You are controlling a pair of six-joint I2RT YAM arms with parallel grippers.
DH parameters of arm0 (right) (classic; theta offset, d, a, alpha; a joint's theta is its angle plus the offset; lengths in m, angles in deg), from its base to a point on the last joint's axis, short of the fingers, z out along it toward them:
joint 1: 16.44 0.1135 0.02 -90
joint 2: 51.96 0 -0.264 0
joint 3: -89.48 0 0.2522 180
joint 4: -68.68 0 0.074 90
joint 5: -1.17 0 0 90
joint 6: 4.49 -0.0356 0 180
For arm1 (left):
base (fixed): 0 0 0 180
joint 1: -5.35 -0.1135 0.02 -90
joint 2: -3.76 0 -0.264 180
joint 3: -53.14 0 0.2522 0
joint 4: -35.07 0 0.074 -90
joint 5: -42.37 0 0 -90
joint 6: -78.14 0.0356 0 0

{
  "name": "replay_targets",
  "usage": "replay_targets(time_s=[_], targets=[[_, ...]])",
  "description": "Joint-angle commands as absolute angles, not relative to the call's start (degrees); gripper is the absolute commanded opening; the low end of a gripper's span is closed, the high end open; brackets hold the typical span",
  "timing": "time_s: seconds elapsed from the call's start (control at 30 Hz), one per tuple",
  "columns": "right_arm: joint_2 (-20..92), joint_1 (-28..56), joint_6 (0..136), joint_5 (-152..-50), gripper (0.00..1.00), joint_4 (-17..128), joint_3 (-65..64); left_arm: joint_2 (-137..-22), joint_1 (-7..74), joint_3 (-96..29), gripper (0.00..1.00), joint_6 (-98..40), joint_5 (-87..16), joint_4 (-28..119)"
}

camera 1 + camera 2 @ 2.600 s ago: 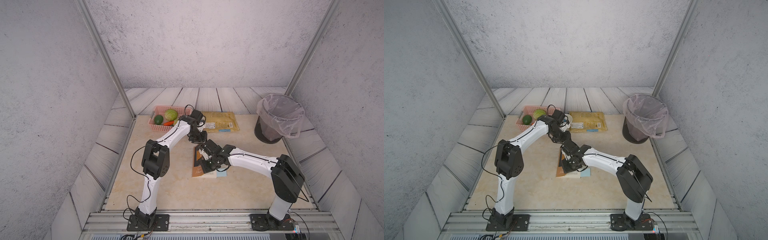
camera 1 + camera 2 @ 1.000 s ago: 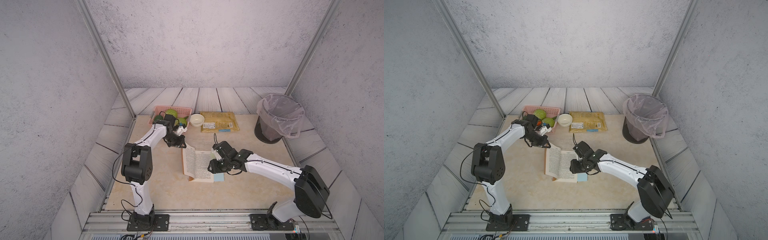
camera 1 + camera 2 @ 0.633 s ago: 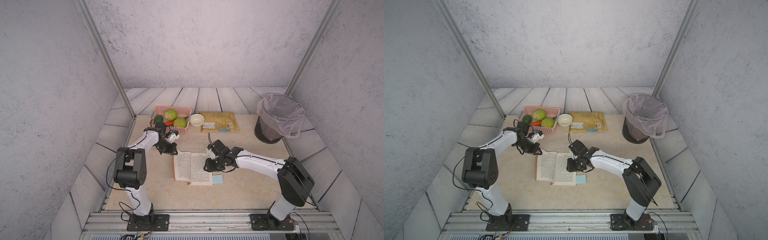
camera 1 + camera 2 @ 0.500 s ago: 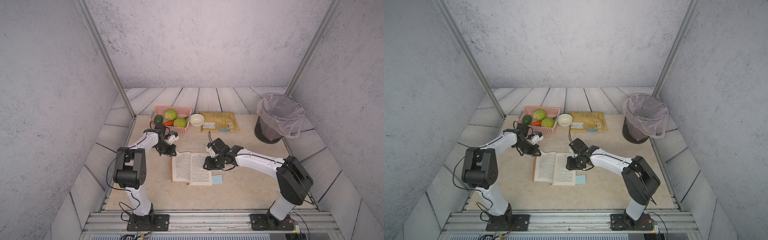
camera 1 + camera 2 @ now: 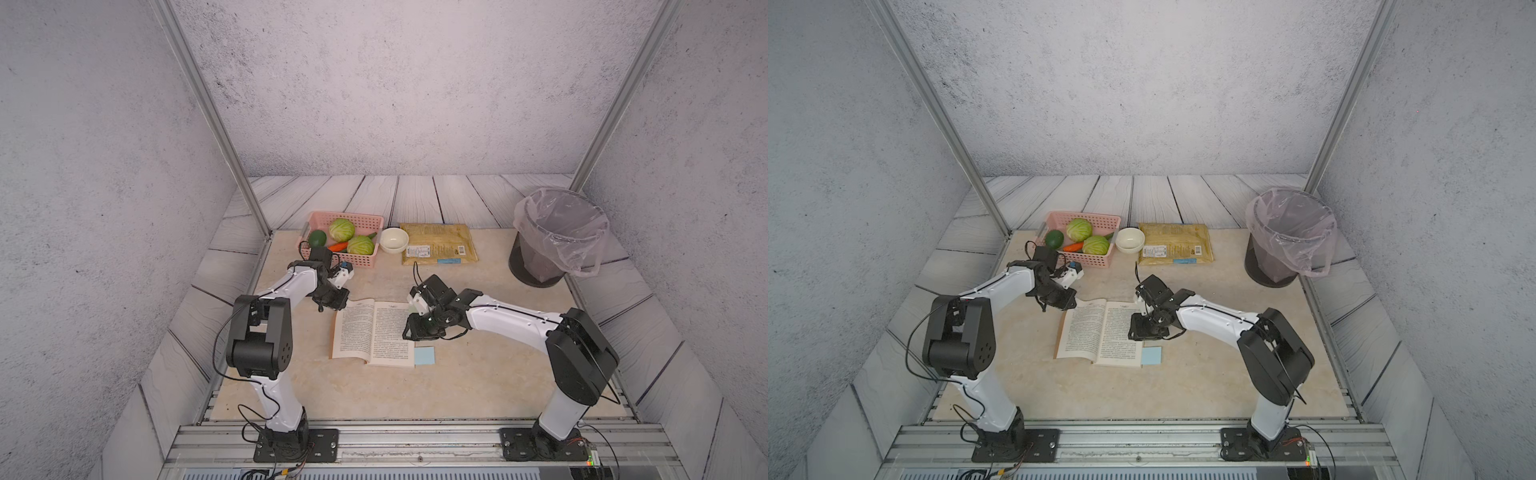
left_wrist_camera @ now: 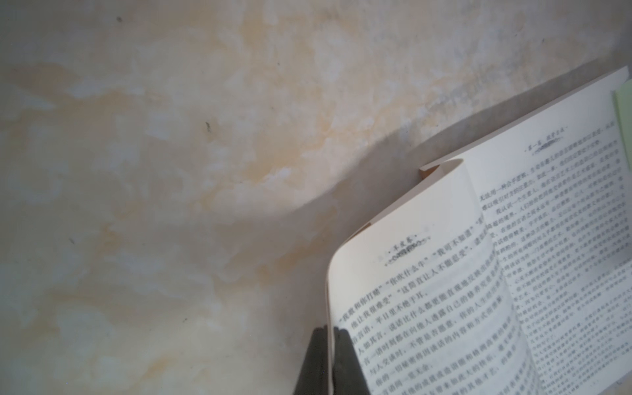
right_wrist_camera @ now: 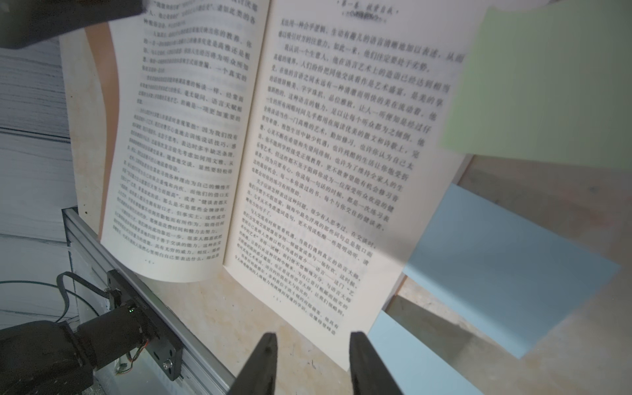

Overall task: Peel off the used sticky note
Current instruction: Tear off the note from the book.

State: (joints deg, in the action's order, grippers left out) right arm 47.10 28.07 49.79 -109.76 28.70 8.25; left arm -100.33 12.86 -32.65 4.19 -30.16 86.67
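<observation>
The left tool (image 6: 330,355) is clamped on the thin outer edge of the left page (image 6: 427,290), holding it in a curl above the open book (image 5: 374,332), which lies on the table (image 5: 457,386). The right tool (image 7: 313,337) hovers just above the right side of the book, jaws apart with nothing between them. A pale green sticky note (image 7: 547,78) sits on the far outer corner of the right page and overhangs its edge. A blue sticky note (image 5: 424,355) pokes out at the near outer corner, lying partly on the table, and another blue one sticks out between it and the green one. No writing shows on any of the three, so I cannot tell which is the used one, and picking the wrong note is the first risk. If the right tool closes flat on the paper rather than on a free edge, it would probably pinch the page together with the note and crease or tear it. A quick pull could drag the light book, since only one thin page is pinned. That page could also slip from the left tool or rip, letting it flop back over the notes.
</observation>
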Motion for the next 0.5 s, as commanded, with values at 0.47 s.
replay_targets(time_s=[0.47], targets=[[45.2, 15.6, 52.1, -113.1, 0.43, 25.7, 7.4, -103.1, 12.4, -30.5, 0.0, 3.0, -31.2, 85.2]])
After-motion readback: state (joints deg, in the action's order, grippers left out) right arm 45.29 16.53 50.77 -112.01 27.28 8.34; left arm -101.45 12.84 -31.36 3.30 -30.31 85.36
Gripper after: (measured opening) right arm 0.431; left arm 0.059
